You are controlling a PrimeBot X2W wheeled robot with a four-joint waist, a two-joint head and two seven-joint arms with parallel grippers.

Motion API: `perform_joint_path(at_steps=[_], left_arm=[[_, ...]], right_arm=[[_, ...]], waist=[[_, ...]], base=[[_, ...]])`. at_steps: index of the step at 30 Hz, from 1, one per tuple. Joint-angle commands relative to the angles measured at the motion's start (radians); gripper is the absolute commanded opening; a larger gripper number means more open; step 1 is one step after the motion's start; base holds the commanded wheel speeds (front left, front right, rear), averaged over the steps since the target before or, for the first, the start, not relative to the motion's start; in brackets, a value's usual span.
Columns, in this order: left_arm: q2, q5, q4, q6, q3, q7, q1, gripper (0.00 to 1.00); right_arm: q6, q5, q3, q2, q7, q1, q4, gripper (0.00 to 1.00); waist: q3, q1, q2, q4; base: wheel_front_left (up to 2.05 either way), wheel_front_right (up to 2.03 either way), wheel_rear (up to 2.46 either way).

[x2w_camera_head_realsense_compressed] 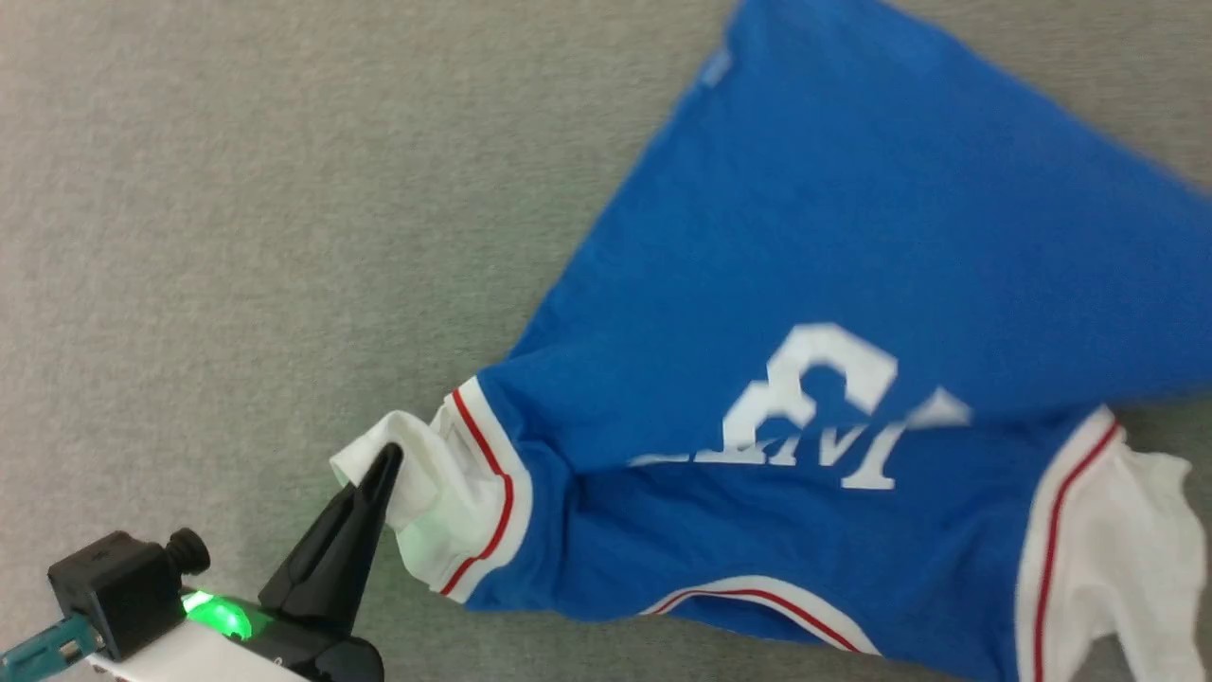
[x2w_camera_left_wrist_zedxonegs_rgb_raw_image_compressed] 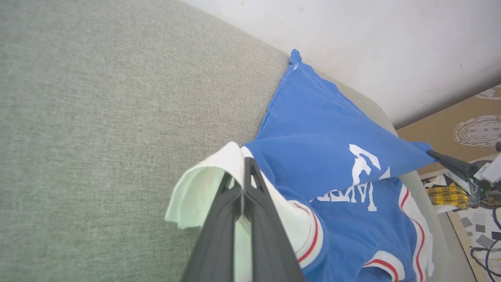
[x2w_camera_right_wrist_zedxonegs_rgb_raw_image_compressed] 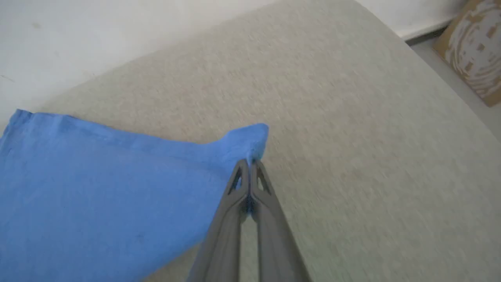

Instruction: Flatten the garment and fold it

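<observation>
Left gripper point(x2w_camera_head_realsense_compressed: 386, 466), item 1: clenched on the cuff of the white sleeve point(x2w_camera_head_realsense_compressed: 431, 493), both dark fingers pressed together with cloth nipped between them.

Item 2, the garment point(x2w_camera_head_realsense_compressed: 852, 237): it lies on the grey fabric surface point(x2w_camera_head_realsense_compressed: 237, 189), spreading away to the right of your left grip. The blue body is creased over across the white print point(x2w_camera_head_realsense_compressed: 814, 417), 1 hem corner reaches far up the surface, and the other white sleeve point(x2w_camera_head_realsense_compressed: 1127, 549) is crumpled at the right edge. Handling, as I judge it: light, soft jersey with no stiffness. It will stretch and sag between holds, and drag on the surface rather than slide. Take it at cuffs, seams and hem corners, where the cloth is doubled. A hold in mid-body would only bunch it.

Item 3, right gripper point(x2w_camera_right_wrist_zedxonegs_rgb_raw_image_compressed: 250, 162): shut on a blue corner of the garment, pinching its very tip.

Pose: your left arm enters from the lower left, fingers angled up and slightly right, low over the surface. Your right arm's fingers reach in from the right. The 2 grips stand well apart, with cloth drawn between them.
</observation>
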Motion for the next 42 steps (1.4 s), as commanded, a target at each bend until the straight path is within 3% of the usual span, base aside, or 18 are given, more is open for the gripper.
perform_joint_path(at_steps=[1, 6, 11, 12, 13, 16, 20, 24, 27, 34, 42], left_arm=[[0.004, 0.001, -0.003, 0.005, 0.004, 0.002, 0.008, 0.00], [0.017, -0.002, -0.017, 0.016, 0.018, 0.005, 0.040, 0.00], [0.026, -0.006, -0.019, 0.026, 0.029, 0.010, 0.063, 0.00], [0.029, -0.005, -0.018, 0.028, 0.029, 0.015, 0.067, 0.00], [0.032, -0.005, -0.018, 0.031, 0.030, 0.020, 0.069, 0.00], [0.039, -0.004, -0.022, 0.036, 0.031, 0.029, 0.073, 0.00], [0.043, -0.006, -0.037, 0.038, 0.033, 0.033, 0.075, 0.00], [0.039, -0.006, -0.046, 0.033, 0.027, 0.029, 0.066, 0.00], [0.036, -0.002, -0.044, 0.023, 0.016, 0.027, 0.045, 0.00], [0.025, 0.013, -0.026, 0.003, -0.021, 0.033, -0.028, 0.00], [0.006, 0.022, -0.004, -0.010, -0.054, 0.036, -0.091, 0.00]], right_arm=[[-0.001, 0.010, -0.012, 0.013, 0.005, 0.031, -0.009, 0.00], [-0.001, 0.022, -0.120, 0.077, 0.047, 0.429, -0.021, 0.00], [-0.001, 0.090, -0.077, 0.081, -0.105, 0.476, 0.180, 0.00], [-0.001, 0.083, -0.053, 0.081, -0.145, 0.464, 0.205, 0.38], [-0.001, 0.071, -0.021, 0.081, -0.172, 0.456, 0.215, 1.00], [-0.001, 0.063, 0.004, 0.081, -0.230, 0.428, 0.207, 1.00], [-0.001, 0.021, 0.050, 0.078, -0.249, 0.382, 0.032, 1.00], [-0.001, 0.006, 0.099, 0.024, -0.191, 0.297, -0.173, 1.00], [-0.001, 0.008, 0.149, -0.013, -0.146, 0.200, -0.213, 1.00], [-0.001, -0.066, 0.334, -0.111, -0.087, -0.044, -0.035, 1.00], [-0.001, -0.096, 0.415, -0.172, -0.034, -0.198, 0.209, 1.00]], waist=[[-0.054, 0.0002, 0.0000, -0.057], [-0.072, 0.0002, 0.0000, -0.102], [-0.111, 0.0002, 0.0000, -0.148], [-0.121, 0.0002, 0.0000, -0.155], [-0.130, 0.0002, 0.0000, -0.160], [-0.145, 0.0002, 0.0000, -0.166], [-0.162, 0.0002, 0.0000, -0.159], [-0.156, 0.0002, 0.0000, -0.131], [-0.136, 0.0002, 0.0000, -0.103], [-0.063, 0.0002, 0.0000, -0.048], [0.014, 0.0002, 0.0000, 0.003]], base=[[0.00, 0.00, 0.00], [0.00, 0.00, 0.00], [0.00, 0.00, 0.00], [0.00, 0.00, 0.00], [0.00, 0.00, 0.00], [0.00, 0.00, 0.00], [0.00, 0.00, 0.00], [0.00, 0.00, 0.00], [0.00, 0.00, 0.00], [0.00, 0.00, 0.00], [0.00, 0.00, 0.00]])
